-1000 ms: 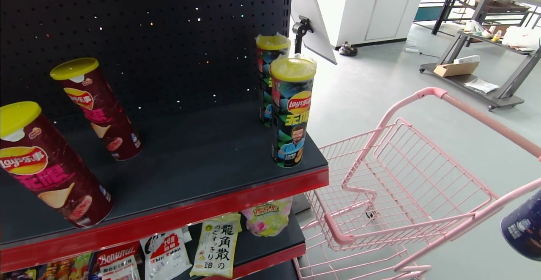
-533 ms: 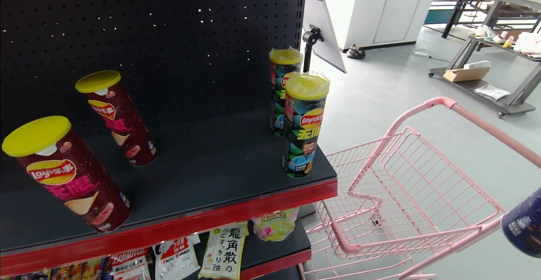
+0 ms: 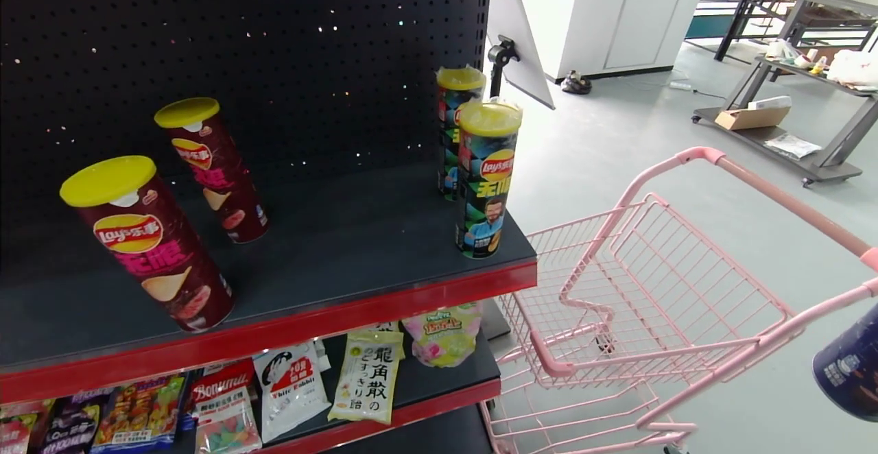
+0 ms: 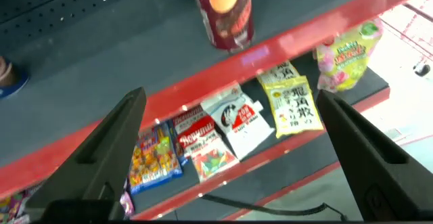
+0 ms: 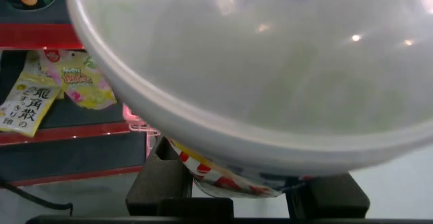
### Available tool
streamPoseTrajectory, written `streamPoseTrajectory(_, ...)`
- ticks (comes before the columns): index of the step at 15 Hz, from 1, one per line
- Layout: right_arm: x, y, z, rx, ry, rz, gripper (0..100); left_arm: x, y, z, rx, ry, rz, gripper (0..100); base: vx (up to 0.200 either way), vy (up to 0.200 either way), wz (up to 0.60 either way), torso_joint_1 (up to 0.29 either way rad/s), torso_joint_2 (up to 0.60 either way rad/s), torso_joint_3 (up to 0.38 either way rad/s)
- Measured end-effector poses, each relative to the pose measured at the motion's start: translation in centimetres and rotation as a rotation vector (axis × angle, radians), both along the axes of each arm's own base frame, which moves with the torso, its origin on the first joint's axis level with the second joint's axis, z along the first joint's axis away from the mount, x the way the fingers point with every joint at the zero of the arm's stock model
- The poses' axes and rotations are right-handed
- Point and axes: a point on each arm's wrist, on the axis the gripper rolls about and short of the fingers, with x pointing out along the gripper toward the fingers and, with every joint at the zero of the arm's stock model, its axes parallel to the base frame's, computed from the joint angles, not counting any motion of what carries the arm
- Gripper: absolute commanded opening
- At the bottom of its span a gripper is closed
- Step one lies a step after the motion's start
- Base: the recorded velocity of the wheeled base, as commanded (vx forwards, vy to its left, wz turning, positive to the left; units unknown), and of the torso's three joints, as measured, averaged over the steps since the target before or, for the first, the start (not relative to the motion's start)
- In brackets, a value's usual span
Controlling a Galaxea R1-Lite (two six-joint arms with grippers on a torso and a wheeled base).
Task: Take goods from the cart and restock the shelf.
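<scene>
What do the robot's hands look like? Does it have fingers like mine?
Not like yours. The left gripper has just two fingers. They are flat and dark grey, wide at the base and narrowing to slanted tips, with a smooth, plain surface. The right gripper has two dark, blocky fingers with squared edges.
</scene>
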Motion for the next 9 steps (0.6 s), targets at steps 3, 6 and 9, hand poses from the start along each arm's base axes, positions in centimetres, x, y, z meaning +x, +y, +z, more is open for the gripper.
streamPoseTrajectory(3,-0.08,-0.04,-0.08,-0.005,0.000,-0.017,0,-0.11,0.02,-0.04,-0.002,-0.008,-0.002,100,0.000,0.000,0.60,-0.004,0.00,0.004)
streamPoseTrajectory(6,-0.05,-0.04,-0.16,-0.006,0.004,-0.019,0,-0.19,0.04,-0.11,-0.003,-0.012,-0.002,100,0.000,0.000,0.60,0.009,0.00,0.002)
streamPoseTrajectory(9,-0.04,-0.04,-0.30,-0.005,0.008,-0.017,0,-0.25,0.05,-0.13,-0.004,-0.016,-0.001,100,0.000,0.000,0.00,0.000,0.00,0.000)
